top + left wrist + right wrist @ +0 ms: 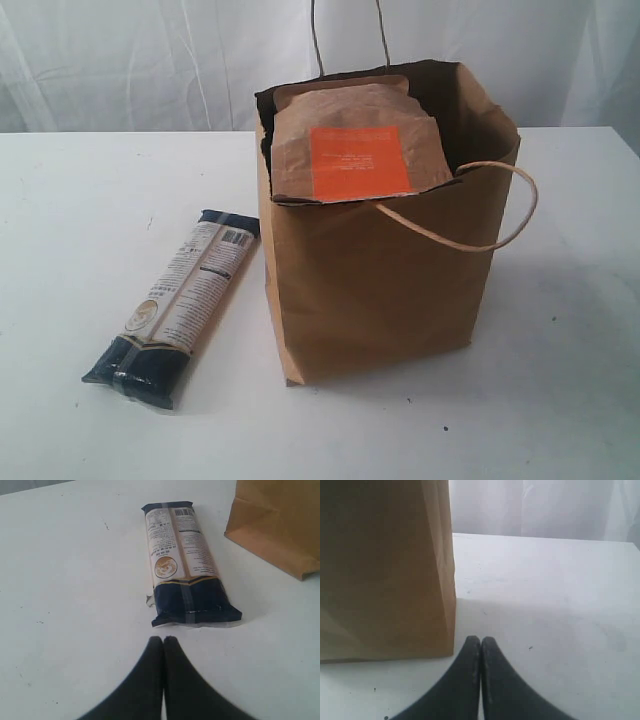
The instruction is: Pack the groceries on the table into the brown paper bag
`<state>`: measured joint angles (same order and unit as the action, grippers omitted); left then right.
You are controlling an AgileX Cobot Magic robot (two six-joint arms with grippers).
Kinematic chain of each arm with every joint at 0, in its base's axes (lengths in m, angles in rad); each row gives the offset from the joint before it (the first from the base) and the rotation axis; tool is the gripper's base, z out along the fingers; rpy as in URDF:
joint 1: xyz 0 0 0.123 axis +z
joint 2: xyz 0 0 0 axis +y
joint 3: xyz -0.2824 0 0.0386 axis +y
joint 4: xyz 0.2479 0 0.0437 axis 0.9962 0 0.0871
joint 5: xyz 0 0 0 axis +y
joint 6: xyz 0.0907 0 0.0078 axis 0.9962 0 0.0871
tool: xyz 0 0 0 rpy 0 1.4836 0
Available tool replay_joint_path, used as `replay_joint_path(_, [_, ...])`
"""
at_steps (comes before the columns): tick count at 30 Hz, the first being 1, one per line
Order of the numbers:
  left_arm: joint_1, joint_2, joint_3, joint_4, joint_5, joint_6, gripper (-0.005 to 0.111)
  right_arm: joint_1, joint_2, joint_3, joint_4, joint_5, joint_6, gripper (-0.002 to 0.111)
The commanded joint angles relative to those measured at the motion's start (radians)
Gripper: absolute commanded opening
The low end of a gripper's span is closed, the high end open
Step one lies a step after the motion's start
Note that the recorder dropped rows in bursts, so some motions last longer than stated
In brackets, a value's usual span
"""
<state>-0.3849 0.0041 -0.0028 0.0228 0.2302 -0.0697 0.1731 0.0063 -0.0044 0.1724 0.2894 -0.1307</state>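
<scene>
Now the pasta packet (pixel 178 300) lies on the surface (pixel 80 200) left of the paper bag (pixel 380 290) holding the pouch (pixel 360 150); left tool (pixel 163 640) and right tool (pixel 480 639) pinched closed, empty.

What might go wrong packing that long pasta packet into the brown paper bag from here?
The brown orange-labelled pouch fills much of the mouth of the upright brown paper bag, so the long dark-blue-and-beige pasta packet may jam or tip the bag. The drooping twine handle could snag an arm.

pasta packet (pixel 178 308) left of paper bag (pixel 380 290), pouch (pixel 358 142) inside
</scene>
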Motion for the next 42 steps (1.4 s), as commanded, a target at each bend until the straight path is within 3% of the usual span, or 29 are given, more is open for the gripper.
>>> replay_joint_path(1, [0.001,-0.004,0.003,-0.004,0.003,0.0,0.0,-0.004,-0.006,0.004,-0.007,-0.015,0.003,0.0])
replay_joint_path(31, [0.001,-0.004,0.003,-0.002,0.0,0.0,0.0,-0.004,-0.006,0.004,-0.007,-0.015,0.003,0.0])
replay_joint_path(35, [0.001,-0.004,0.003,-0.043,-0.128,-0.032,0.0,-0.004,-0.006,0.004,-0.007,-0.015,0.003,0.0])
replay_joint_path(38, [0.001,-0.004,0.003,-0.217,-0.256,-0.175,0.0,-0.004,-0.006,0.004,-0.007,-0.015,0.003,0.0])
replay_joint_path(42, [0.001,-0.004,0.003,-0.329,-0.378,-0.37,0.0,-0.004,-0.006,0.004,-0.007,-0.015,0.003,0.0])
